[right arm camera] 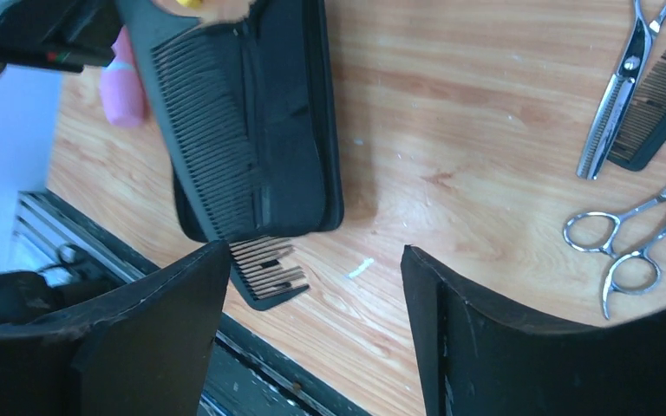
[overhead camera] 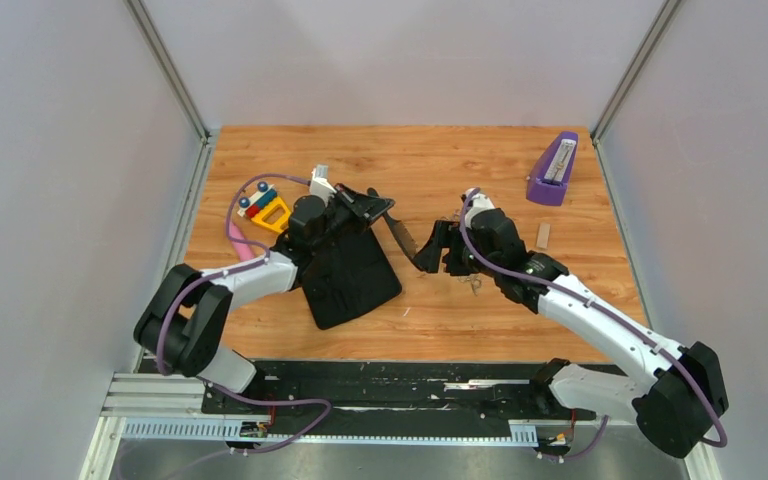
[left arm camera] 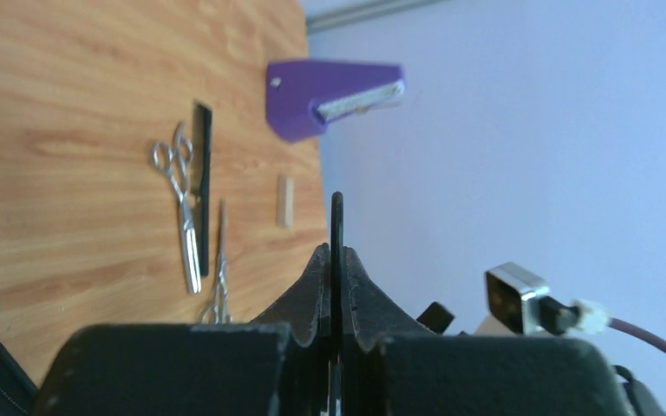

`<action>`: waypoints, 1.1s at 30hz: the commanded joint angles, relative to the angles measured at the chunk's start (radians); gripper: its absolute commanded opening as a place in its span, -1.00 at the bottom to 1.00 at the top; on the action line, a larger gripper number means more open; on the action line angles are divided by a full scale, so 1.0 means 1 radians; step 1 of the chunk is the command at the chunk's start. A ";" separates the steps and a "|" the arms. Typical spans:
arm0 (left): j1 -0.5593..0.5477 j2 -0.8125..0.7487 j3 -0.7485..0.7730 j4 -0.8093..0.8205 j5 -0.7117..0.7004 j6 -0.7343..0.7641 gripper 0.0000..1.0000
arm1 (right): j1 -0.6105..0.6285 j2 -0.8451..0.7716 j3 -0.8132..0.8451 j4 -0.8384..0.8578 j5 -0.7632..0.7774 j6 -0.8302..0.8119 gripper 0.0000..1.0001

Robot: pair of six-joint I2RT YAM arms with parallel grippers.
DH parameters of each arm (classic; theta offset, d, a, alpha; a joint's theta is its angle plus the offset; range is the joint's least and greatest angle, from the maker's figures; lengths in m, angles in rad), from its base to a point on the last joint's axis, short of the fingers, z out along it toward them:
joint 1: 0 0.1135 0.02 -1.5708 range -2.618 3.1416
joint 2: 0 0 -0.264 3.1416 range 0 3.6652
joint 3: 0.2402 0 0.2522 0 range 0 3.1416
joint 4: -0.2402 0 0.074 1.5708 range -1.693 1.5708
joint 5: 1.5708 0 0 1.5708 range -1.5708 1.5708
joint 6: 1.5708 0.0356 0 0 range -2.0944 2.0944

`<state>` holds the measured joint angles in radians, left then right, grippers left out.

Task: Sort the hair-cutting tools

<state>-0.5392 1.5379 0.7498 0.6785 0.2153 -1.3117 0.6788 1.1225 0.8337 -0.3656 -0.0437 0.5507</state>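
My left gripper (overhead camera: 365, 207) (left arm camera: 336, 256) is shut on a black comb (overhead camera: 401, 238) (left arm camera: 337, 221), held above the table and seen edge-on in the left wrist view. Its toothed end (right arm camera: 225, 165) hangs over the wood beside the black zip case (overhead camera: 348, 275) (right arm camera: 299, 104) and reaches my right gripper's left finger (right arm camera: 139, 338). My right gripper (overhead camera: 432, 246) (right arm camera: 314, 251) is open and empty. Two silver scissors (left arm camera: 182, 208) (left arm camera: 219, 282) (right arm camera: 614, 108) (right arm camera: 626, 251) and a straight black comb (left arm camera: 202, 186) (right arm camera: 659, 108) lie together on the wood. In the top view the right arm hides most of them.
A purple wedge-shaped object (overhead camera: 552, 170) (left arm camera: 329, 95) stands at the far right. A small wooden block (overhead camera: 544, 235) (left arm camera: 285, 201) lies near it. A pink tube (overhead camera: 241, 242) (right arm camera: 126, 91) and a colourful toy (overhead camera: 265, 208) lie at the left. Grey walls enclose the table.
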 commanded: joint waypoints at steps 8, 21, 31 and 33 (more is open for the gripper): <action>0.007 -0.139 -0.095 0.326 -0.221 -0.067 -0.89 | -0.130 -0.052 -0.119 0.486 -0.255 0.287 0.43; 0.004 -0.082 -0.117 0.507 -0.243 -0.175 -0.88 | -0.177 -0.050 -0.231 0.774 -0.406 0.429 -0.18; 0.004 -0.070 -0.146 0.557 -0.247 -0.130 -0.42 | -0.191 -0.056 -0.274 0.842 -0.427 0.464 -1.00; 0.007 -0.095 -0.159 0.498 -0.248 -0.045 -0.12 | -0.207 -0.074 -0.285 0.825 -0.426 0.460 -1.00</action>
<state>-0.5343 1.4734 0.6117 1.1542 -0.0097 -1.4563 0.4999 1.0824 0.5777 0.4393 -0.4709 1.0058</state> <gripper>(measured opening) 0.345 0.029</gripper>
